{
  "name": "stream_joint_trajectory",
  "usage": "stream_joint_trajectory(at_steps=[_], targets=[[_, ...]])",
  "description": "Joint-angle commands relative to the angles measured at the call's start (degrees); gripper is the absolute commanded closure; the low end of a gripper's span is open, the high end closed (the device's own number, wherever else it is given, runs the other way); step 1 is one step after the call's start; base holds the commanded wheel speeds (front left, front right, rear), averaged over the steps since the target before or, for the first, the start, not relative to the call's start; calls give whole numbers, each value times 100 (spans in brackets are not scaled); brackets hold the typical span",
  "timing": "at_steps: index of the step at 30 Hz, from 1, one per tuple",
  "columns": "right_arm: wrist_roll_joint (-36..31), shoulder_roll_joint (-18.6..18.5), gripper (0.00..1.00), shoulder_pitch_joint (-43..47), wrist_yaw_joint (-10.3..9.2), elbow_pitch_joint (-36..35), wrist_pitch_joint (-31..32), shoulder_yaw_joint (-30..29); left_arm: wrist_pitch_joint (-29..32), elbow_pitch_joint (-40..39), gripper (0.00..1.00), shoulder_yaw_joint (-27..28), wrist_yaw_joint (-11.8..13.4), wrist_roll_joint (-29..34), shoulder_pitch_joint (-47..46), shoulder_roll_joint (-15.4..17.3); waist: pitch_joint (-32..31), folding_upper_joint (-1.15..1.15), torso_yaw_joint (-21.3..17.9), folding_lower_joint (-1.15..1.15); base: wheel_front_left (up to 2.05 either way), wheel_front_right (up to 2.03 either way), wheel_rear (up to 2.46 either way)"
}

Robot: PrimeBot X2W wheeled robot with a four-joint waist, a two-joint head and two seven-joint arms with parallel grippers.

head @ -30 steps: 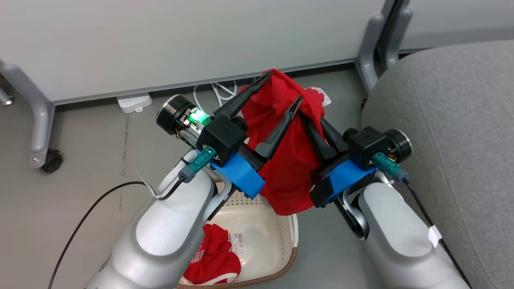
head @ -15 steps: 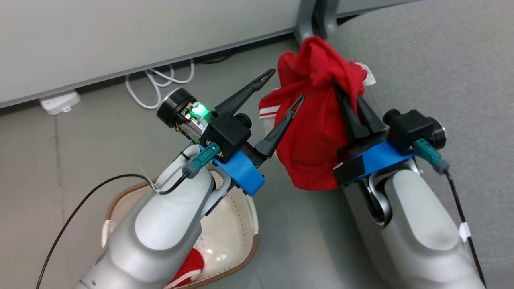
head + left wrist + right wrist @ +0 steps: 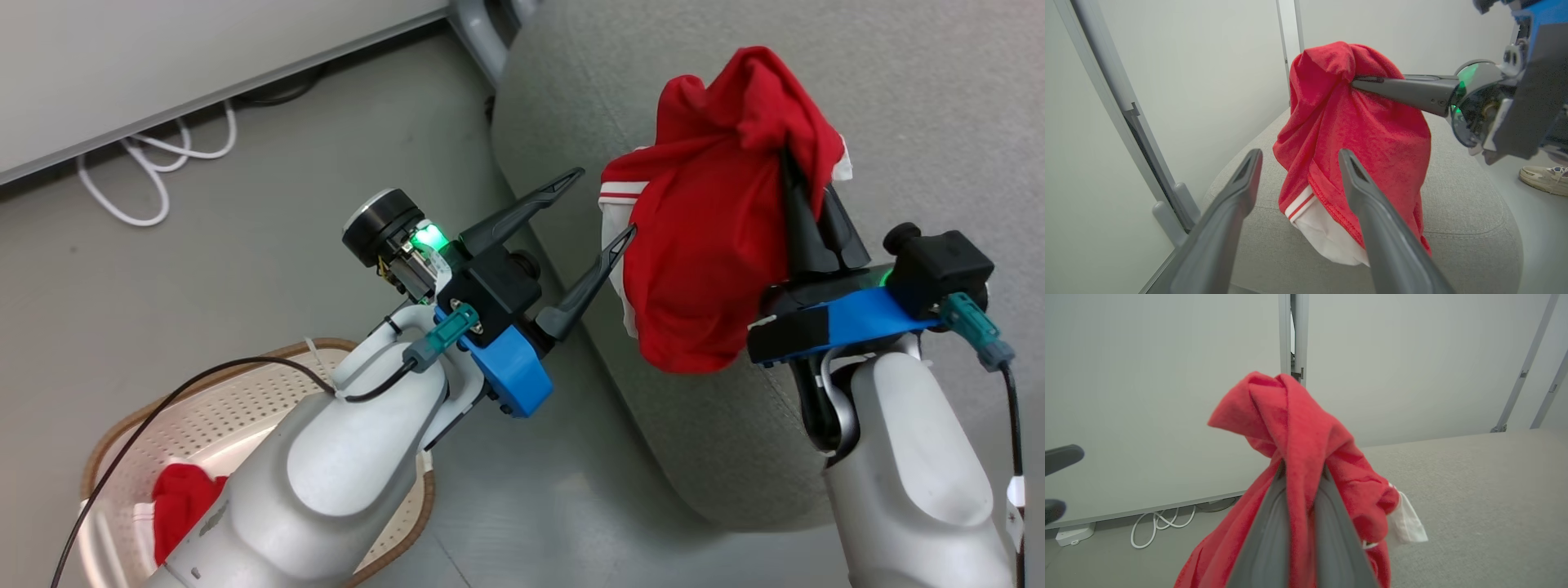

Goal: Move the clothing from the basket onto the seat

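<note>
While the right tool (image 3: 802, 196) is clamped on a bunched red garment (image 3: 710, 245), the fabric hangs in the air at the near edge of the seat (image 3: 939, 106). I can't tell whether the lowest fold brushes the cushion. Both right fingers are pinched together, with cloth pulled up between them and flopped over the tips. Right wrist view agrees: a red fold bulges above the closed fingers.

White trim with red stripes shows at the garment's lower edge on the left-arm side. A small white patch sticks out on the seat side.

Left tool (image 3: 602, 202): fingers spread wide, nothing in them. Its tips are just beside the hanging garment, and no contact is visible. In left wrist view the garment sits beyond the gap between the two spread fingers. The right tool's fingers come in from the right there and bite the top of the bundle.

Second red garment (image 3: 184, 502) lies crumpled in the basket (image 3: 196, 420), lower left of head view, partly hidden by the left forearm. The basket sits on the floor (image 3: 204, 269), well apart from the held piece.

White cable (image 3: 155, 184) lies looped on the floor by the wall panel (image 3: 122, 65). A pale sneaker (image 3: 1541, 179) is on the floor past the seat in left wrist view.
</note>
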Motion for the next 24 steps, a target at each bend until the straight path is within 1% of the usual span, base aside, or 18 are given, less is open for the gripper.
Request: stream_joint_trajectory(at_steps=[1,6,11,17,21,24], targets=[[33,4,100,77,-4,-63,-3,-80,23,-2,0,-48,-22,-23,-52,55,112,0,-203,0,0,0,0],[85,7,100,215,-4,-146,-3,-285,66,6,0,-228,-24,-86,-65,86,221,0,-432,0,0,0,0],[101,6,100,309,-4,-197,-3,-369,63,35,0,-325,-26,-133,-55,96,267,0,-504,0,0,0,0],[138,6,100,334,-4,-235,-3,-396,23,36,0,-373,-25,-204,-91,106,298,0,-503,0,0,0,0],[102,6,100,153,-4,-334,-3,-402,2,12,0,-340,28,-231,-131,118,368,0,-445,0,0,0,0],[93,1,100,-73,-4,-463,-3,-596,2,-49,0,-289,86,-251,-193,140,500,0,-381,0,0,0,0]])
